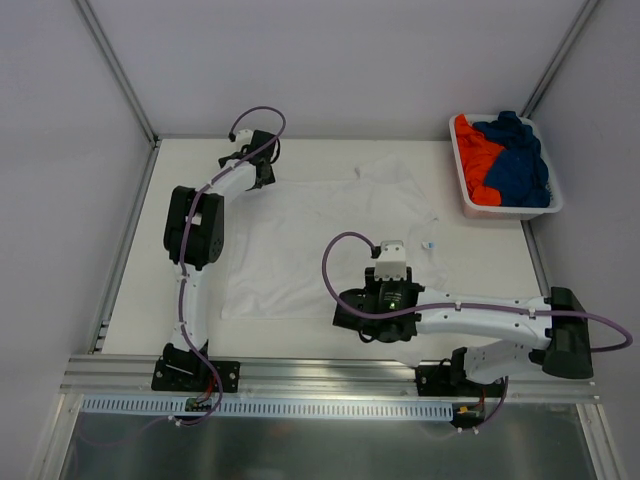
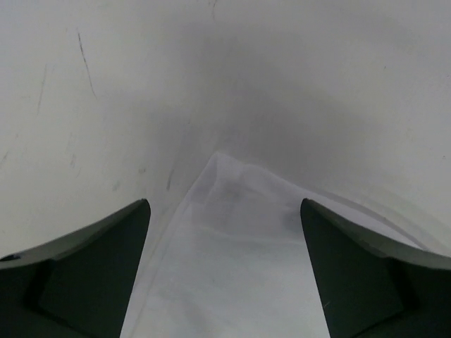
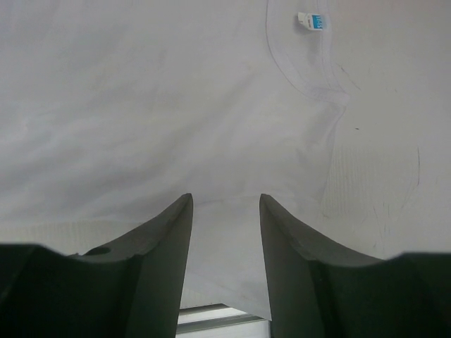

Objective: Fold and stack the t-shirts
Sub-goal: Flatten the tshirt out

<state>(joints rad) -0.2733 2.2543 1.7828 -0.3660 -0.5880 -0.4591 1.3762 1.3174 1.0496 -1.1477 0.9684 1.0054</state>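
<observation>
The table (image 1: 470, 262) is a flat, matte, off-white slab with thin dark scuffs. The white shirt (image 1: 300, 240) lies spread on its middle and left. It is thin, soft cloth, mostly smooth with faint creases. Its long axis runs left to right, with the ribbed collar (image 3: 299, 77) toward the right and the straight hem toward the left.

The basket (image 1: 512, 213), a white rectangular plastic tub with rounded corners, stands at the far right corner, well apart from the white shirt. In it the blue shirt (image 1: 520, 160) and the orange shirt (image 1: 475, 160) lie crumpled together, blue on the right and orange on the left.

The left gripper (image 2: 224, 205) has dark, wedge-shaped fingers spread wide and grips nothing; a pointed corner of white cloth lies on the table between them. The right gripper (image 3: 225, 198) hangs over the shirt's near edge, fingers partly apart, with flat cloth showing in the gap.

The label (image 3: 312, 21) in the collar is white with a blue block, its print too small to read
</observation>
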